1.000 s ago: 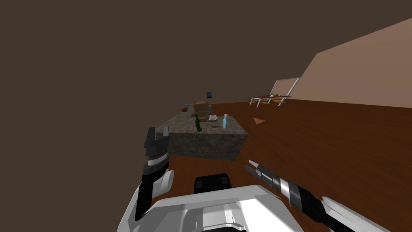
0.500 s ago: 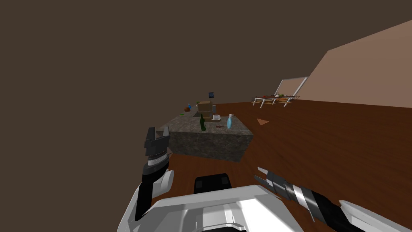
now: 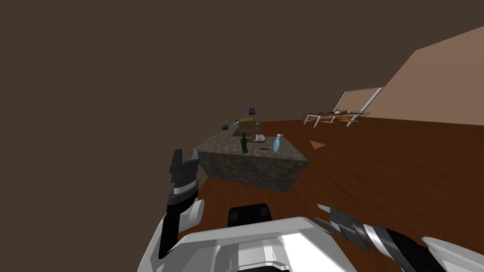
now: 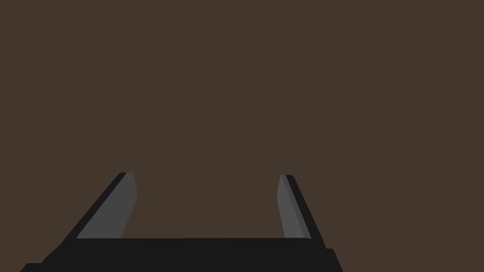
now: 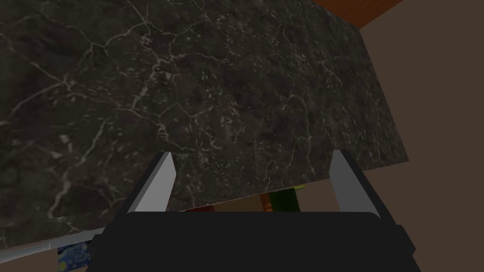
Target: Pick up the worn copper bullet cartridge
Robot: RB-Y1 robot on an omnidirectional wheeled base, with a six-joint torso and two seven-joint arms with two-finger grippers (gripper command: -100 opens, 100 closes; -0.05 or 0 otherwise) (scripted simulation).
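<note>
A small reddish-brown thing (image 3: 264,149), which may be the cartridge, lies on top of a dark marbled stone block (image 3: 250,167), between a green bottle (image 3: 244,143) and a pale blue spray bottle (image 3: 277,142). It is too small to make out its shape. My left gripper (image 3: 185,153) is raised near the block's left corner, open (image 4: 206,175) and holding nothing. My right gripper (image 3: 320,213) hangs low to the right, well short of the block, open (image 5: 253,158) and pointing at the block's marbled face (image 5: 212,94).
A cardboard box (image 3: 247,125) and a white item (image 3: 259,138) stand further back on the block. Only plain brown background shows on my left. Wooden floor (image 3: 387,170) spreads to the right, with an orange triangle (image 3: 317,145) on it and a white table (image 3: 333,115) far off.
The whole head view has shifted, so I have moved: the block now sits further right and a little larger. My right arm has drawn down toward the lower right.
</note>
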